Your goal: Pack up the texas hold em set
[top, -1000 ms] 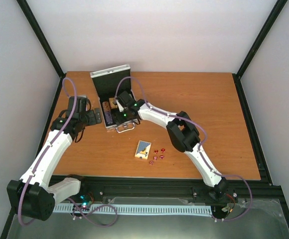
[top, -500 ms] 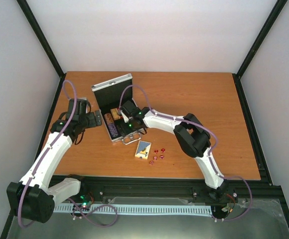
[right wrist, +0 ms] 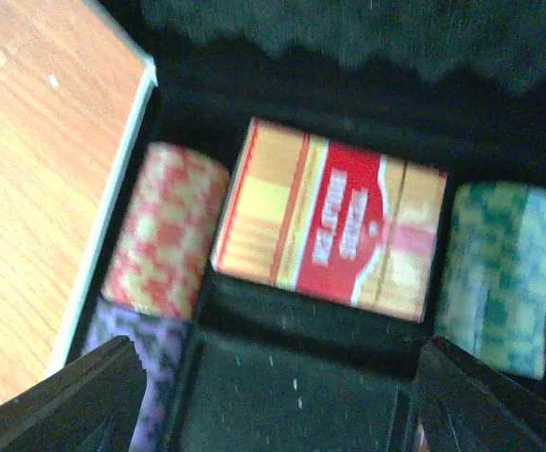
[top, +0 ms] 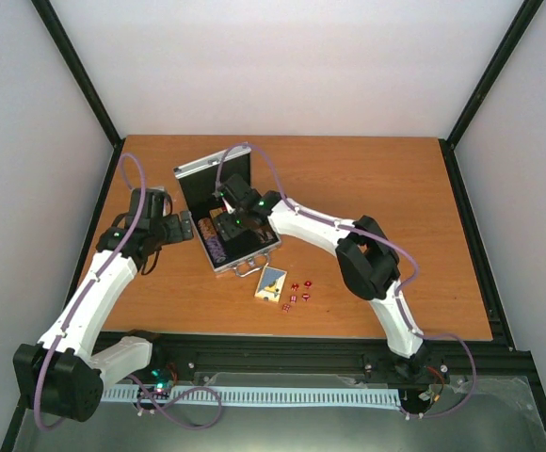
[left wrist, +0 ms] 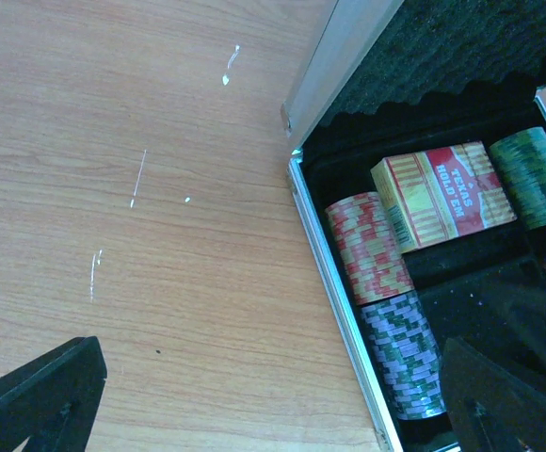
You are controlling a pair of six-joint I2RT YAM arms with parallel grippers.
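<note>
The silver briefcase (top: 251,256) lies open on the table with its black lid (top: 200,185) raised. It holds the red card deck (right wrist: 334,221), a red chip stack (right wrist: 165,231), a green stack (right wrist: 494,278) and a purple stack (left wrist: 403,353). The slot in front of the deck is empty. My right gripper (top: 228,212) hovers open over the case interior, above that slot (right wrist: 292,386). My left gripper (top: 181,229) is open and empty just left of the case rim (left wrist: 334,282). The blue-yellow deck (top: 270,282) and the tiny red dice (top: 297,292) lie on the table in front of the case.
The case's wire handle (top: 246,269) points toward the blue-yellow deck. Black frame posts run along the table's left and right edges. Bare wooden table (top: 386,198) stretches to the right of the case.
The case has slid and turned, its front end now further right and nearer the loose deck. My right gripper rose higher over the case's interior. The left arm barely moved.
</note>
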